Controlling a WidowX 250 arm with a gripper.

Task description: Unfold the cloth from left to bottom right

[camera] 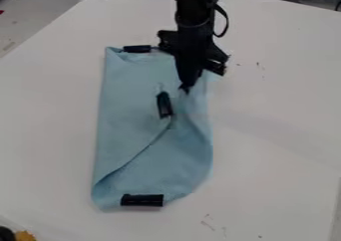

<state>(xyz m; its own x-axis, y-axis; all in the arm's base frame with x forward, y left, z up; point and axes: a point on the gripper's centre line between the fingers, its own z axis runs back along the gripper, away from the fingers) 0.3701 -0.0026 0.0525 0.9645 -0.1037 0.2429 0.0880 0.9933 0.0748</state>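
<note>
Your fingers (186, 89) point down at the upper right part of the light blue cloth (130, 105), which lies partly folded on the white worktop (273, 135). I cannot tell if they are apart, together or clamped on the cloth. A black piece (164, 104) lies on it, near their tips.

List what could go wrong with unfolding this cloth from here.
The gripper is low at the cloth, beside the middle black strip; it might catch more than one layer and drag everything along. The diagonal crease could bunch up instead of opening if pulled sideways.
</note>
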